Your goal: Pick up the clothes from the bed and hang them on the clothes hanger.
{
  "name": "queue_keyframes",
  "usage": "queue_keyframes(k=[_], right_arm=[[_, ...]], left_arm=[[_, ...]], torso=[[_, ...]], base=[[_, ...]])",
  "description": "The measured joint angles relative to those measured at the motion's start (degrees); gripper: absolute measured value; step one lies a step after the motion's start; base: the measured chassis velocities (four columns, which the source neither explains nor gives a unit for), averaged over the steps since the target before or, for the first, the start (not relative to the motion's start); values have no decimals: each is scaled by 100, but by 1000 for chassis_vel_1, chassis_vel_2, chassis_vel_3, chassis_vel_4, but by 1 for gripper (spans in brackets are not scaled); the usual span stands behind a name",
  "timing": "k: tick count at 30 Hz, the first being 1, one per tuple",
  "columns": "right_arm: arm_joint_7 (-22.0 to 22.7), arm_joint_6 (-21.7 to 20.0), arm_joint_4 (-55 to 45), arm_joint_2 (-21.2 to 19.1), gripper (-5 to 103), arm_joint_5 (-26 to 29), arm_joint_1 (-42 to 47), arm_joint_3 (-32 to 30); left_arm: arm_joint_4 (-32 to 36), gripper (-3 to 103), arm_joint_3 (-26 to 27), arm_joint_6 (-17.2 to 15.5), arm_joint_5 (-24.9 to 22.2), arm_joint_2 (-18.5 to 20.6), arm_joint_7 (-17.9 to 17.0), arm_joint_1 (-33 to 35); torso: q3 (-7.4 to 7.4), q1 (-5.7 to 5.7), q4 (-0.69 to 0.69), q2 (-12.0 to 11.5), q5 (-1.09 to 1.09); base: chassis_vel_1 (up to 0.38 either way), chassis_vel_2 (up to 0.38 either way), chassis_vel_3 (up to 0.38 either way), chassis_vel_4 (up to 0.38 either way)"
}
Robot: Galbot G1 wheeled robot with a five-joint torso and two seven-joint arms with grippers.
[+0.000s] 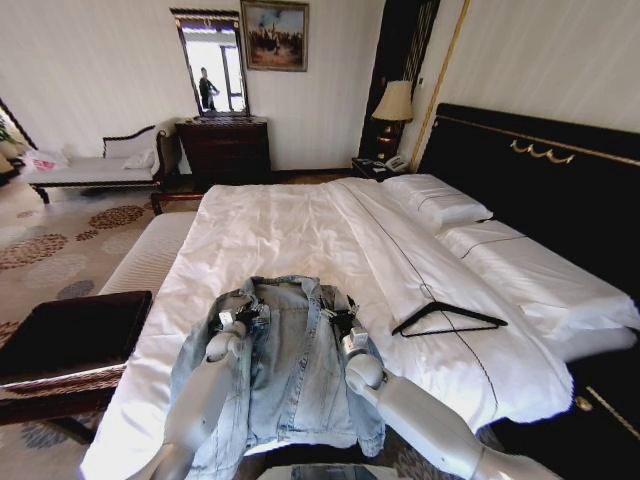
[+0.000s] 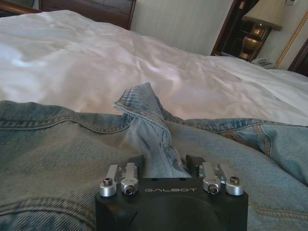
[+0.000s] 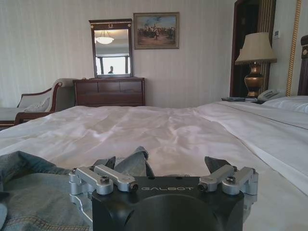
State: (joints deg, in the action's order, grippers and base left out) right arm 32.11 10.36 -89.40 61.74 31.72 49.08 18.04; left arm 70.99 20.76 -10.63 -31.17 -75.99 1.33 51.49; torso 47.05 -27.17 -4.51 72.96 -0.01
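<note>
At the near edge of the bed [image 1: 290, 225] I see the clothes [image 1: 285, 375], a light-blue denim jacket, lying spread on the white sheet with its hem draping over the bed's edge; my forearms cover part of its sleeves and front in the head view. Both arms reach forward and down from the lower frame, one to each shoulder of the jacket. The left end effector [image 2: 164, 166] sits low on the denim with a raised ridge of fabric [image 2: 147, 125] standing between its fingers, closing on that fold. The right end effector [image 3: 166, 166] hovers at the jacket's other shoulder near the collar; its fingers are wide open, a peak of denim rises beside one finger, and it holds nothing. The clothes hanger [image 1: 448, 320] lies flat on the sheet, well apart to the right of the jacket, below the pillows [image 1: 440, 200].
</note>
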Motion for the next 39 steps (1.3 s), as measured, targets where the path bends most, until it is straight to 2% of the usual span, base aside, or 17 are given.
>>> queue_keyframes(k=[1, 4, 5, 7, 10, 11, 14, 16, 25, 28, 39], right_arm=[[1, -2, 5, 8, 100, 1, -13, 9], [2, -6, 14, 30, 100, 3, -41, 24], [3, -8, 20, 37, 100, 4, -51, 34], [3, -10, 24, 40, 100, 5, -53, 43], [6, -15, 14, 30, 100, 4, -31, 48], [6, -15, 14, 30, 100, 4, -31, 48], [9, -17, -20, -22, 100, -3, 16, 41], [9, -17, -30, -34, 100, -6, 24, 35], [23, -18, -101, -92, 100, -14, 89, -16], [26, -18, -100, -60, 100, -25, 99, 8], [47, -26, -72, -10, 100, -49, 98, 59]], left_arm=[[20, 46, 13, 0, -6, 14, 1, 22], [60, 41, 41, 0, -22, 42, 1, 62], [76, 30, 59, 0, -33, 58, 1, 75], [80, 30, 75, 0, -44, 72, 1, 78], [88, 14, 118, 19, -96, 88, 2, 52], [88, 14, 118, 19, -96, 88, 2, 52], [230, 1, 189, 32, -238, 117, -8, 19], [299, 1, 211, 32, -280, 138, -15, 24], [1563, 1, 717, -122, -1015, 644, -56, 520], [1764, 1, 878, -147, -1085, 806, -26, 712], [1834, 1, 1537, -148, -1179, 1011, 174, 1165]], torso=[[0, 0, 0, 0, 0], [0, 0, 0, 0, 0], [0, 0, 0, 0, 0], [0, 0, 0, 0, 0], [0, 0, 0, 0, 0], [0, 0, 0, 0, 0], [0, 0, 0, 0, 0], [0, 0, 0, 0, 0], [0, 1, 0, 0, 0], [0, 1, -1, 0, 1], [0, 1, 0, 0, 0]], base=[[0, 0, 0, 0], [0, 0, 0, 0], [0, 0, 0, 0], [0, 0, 0, 0], [0, 0, 0, 0], [0, 0, 0, 0], [0, 0, 0, 0], [0, 0, 0, 0], [0, 0, 0, 0], [0, 0, 0, 0], [0, 0, 0, 0]])
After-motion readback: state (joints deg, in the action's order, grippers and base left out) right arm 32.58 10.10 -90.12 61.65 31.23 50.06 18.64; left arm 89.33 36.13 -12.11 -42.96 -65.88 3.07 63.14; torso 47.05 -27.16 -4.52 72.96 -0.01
